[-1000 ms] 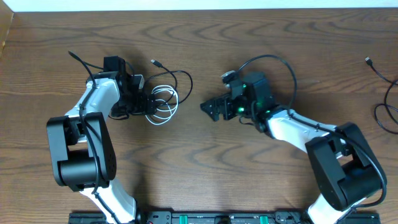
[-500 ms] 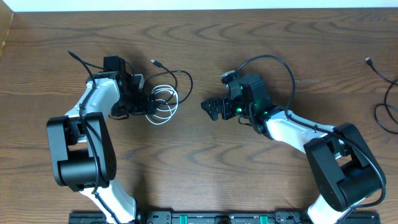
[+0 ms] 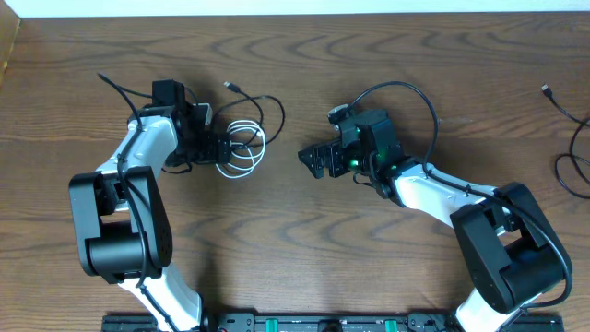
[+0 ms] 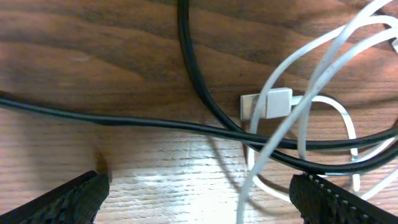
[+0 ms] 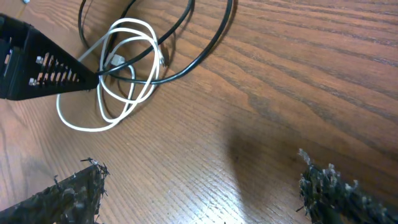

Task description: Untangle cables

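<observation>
Where the white USB cable (image 4: pixel 267 104) crosses the black cable (image 4: pixel 185 56), we log the left gripper (image 4: pixel 199 186) spread wide over both, holding nothing. The right gripper (image 3: pixel 314 160) is likewise wide open and empty; another black cable (image 3: pixel 547 90) lies well apart.

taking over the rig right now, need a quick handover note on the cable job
Left gripper: open, holding nothing, low over the tangle.
Right gripper: open, empty, over bare table right of the tangle.
White cable coil and black cable lie crossed together at the left gripper. Another black cable lies apart at the right edge.
Done: nothing separated yet.
Left: pull white and black apart.
</observation>
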You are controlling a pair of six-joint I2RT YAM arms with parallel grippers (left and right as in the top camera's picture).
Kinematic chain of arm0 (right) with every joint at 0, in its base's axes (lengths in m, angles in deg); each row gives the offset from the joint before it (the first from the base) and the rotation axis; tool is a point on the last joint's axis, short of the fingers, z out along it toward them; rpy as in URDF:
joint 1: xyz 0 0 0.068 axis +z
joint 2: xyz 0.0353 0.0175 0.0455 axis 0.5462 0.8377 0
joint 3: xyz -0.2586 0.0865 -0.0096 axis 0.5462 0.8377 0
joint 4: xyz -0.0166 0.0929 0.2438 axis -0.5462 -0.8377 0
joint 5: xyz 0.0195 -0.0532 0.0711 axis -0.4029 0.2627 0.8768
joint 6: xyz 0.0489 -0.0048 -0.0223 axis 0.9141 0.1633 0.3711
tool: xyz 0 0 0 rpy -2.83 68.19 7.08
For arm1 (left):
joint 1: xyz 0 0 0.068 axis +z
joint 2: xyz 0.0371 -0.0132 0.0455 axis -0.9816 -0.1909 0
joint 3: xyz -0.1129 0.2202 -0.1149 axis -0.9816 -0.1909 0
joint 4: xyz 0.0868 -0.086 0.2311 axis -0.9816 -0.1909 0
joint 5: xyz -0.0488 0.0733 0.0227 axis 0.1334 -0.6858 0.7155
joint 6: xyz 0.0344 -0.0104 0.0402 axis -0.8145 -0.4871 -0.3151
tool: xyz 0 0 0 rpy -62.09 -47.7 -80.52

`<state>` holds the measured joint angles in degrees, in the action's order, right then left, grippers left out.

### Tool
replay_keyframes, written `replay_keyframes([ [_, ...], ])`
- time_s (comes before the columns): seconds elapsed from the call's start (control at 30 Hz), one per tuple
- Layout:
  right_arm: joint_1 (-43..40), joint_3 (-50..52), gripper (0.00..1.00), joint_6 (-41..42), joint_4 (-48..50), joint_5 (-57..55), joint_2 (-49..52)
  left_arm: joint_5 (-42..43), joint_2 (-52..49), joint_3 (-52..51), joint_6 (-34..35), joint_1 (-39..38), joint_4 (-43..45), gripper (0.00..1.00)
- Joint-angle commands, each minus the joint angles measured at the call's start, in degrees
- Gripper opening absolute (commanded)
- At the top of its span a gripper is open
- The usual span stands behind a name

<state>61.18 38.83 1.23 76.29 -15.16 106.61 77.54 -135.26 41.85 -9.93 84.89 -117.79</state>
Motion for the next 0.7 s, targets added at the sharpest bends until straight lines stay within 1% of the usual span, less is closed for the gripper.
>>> replay_keyframes([
  [0.0, 0.0, -0.2, 0.99, 0.3, 0.0, -0.5, 0.2, 2.3, -0.6, -0.2, 6.5, 0.0, -2.6, 0.98],
  [0.13, 0.0, -0.2, 0.99, 0.3, 0.0, -1.3, 0.2, 2.6, -0.6, -0.2, 6.5, 0.0, -2.9, 0.98],
  [0.17, 0.0, -0.2, 0.99, 0.3, 0.0, -1.3, 0.2, 2.6, -0.6, -0.2, 7.6, -0.1, -3.3, 0.99],
  [0.2, 0.0, -0.2, 0.99, 0.3, 0.0, -1.3, 0.2, 2.6, -0.6, -0.2, 8.6, -0.1, -3.7, 0.81],
  [0.23, 0.0, -0.2, 0.99, 0.3, 0.0, -1.3, 0.2, 2.6, -0.6, -0.2, 9.8, -0.1, -4.3, 0.60],
  [0.27, 0.0, -0.2, 0.99, 0.3, 0.0, -1.3, 0.2, 2.6, -0.6, -0.2, 11.3, -0.2, -5.4, 0.33],
  [0.3, 0.0, -0.2, 0.99, 0.3, 0.0, -1.3, 0.2, 2.6, -0.6, -0.2, 12.0, -0.2, -6.1, 0.19],
  [0.33, 0.0, -0.2, 0.99, 0.3, -0.1, -1.3, 0.2, 2.6, -0.6, -0.2, 12.6, -0.2, -6.8, 0.08],
  [0.53, 0.0, -0.2, 0.99, 0.3, 0.0, -1.3, 0.2, 2.6, 0.6, -0.2, 12.9, -1.2, -11.5, 0.07],
  [0.67, 0.0, -0.2, 0.99, 0.3, 0.0, -1.4, 0.2, 2.6, 6.5, -0.2, 12.7, -2.9, -12.0, 0.07],
])
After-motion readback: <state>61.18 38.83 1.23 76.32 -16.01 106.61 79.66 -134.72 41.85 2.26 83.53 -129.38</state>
